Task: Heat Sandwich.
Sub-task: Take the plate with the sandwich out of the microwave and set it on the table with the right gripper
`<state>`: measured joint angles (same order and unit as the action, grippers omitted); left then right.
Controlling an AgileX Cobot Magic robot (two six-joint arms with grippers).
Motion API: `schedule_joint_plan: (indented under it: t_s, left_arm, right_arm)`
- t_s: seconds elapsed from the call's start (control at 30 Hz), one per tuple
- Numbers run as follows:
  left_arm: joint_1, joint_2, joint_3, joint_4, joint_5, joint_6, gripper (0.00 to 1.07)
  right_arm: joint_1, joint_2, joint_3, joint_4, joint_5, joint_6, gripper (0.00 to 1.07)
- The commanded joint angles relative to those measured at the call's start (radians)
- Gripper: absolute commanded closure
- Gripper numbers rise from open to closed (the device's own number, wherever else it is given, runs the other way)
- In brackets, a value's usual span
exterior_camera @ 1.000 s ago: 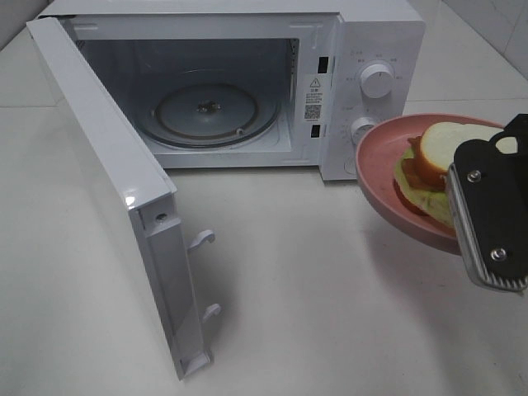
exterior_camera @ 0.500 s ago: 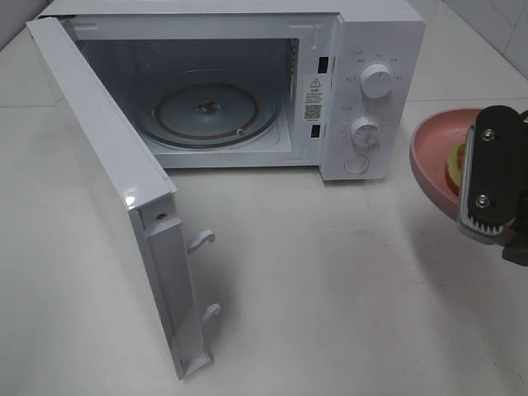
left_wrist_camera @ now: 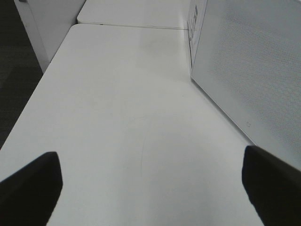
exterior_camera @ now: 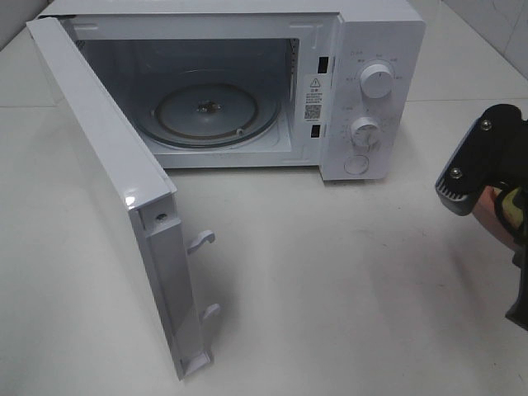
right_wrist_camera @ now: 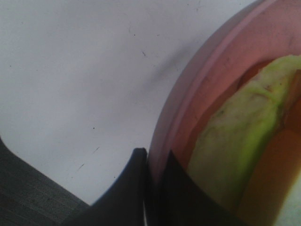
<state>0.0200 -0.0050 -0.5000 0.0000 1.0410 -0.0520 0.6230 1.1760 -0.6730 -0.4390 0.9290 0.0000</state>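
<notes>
— Since the earlier frame the right gripper (exterior_camera: 488, 177) has swung out to the right edge of the overhead picture, so the plate (right_wrist_camera: 197, 117) shows there only as a pink sliver.

— And the sandwich (right_wrist_camera: 235, 155)?

— On the plate; the wrist picture shows its green lettuce, lower right. The jaws are pinched tight on the plate's rim.

— The other arm?

— Its left gripper (left_wrist_camera: 150, 186) stands wide apart, empty, over bare table (left_wrist_camera: 117, 94).

— Progress?

— The microwave (exterior_camera: 247, 82) door (exterior_camera: 115, 190) hangs open, upper left, turntable (exterior_camera: 206, 111) bare. Loading, shutting and setting the dials all seem left.
</notes>
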Motion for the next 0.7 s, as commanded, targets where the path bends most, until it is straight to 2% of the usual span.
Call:
schedule_joint_plan:
  t_s: [0.03,0.43,0.7]
  left_arm:
    - [0.002,-0.026,0.003,0.000,-0.005,0.001,0.09]
    - [0.002,-0.026,0.003,0.000,-0.005,0.001,0.09]
    - [0.002,-0.026,0.003,0.000,-0.005,0.001,0.09]
  right_arm:
    - [-0.008,0.036,-0.008,-0.063,-0.020,0.070,1.07]
    - [-0.008,0.203,-0.101,-0.208,-0.063,0.352,1.07]
    - [-0.009,0.221,-0.112,-0.214,-0.088,0.460,1.07]
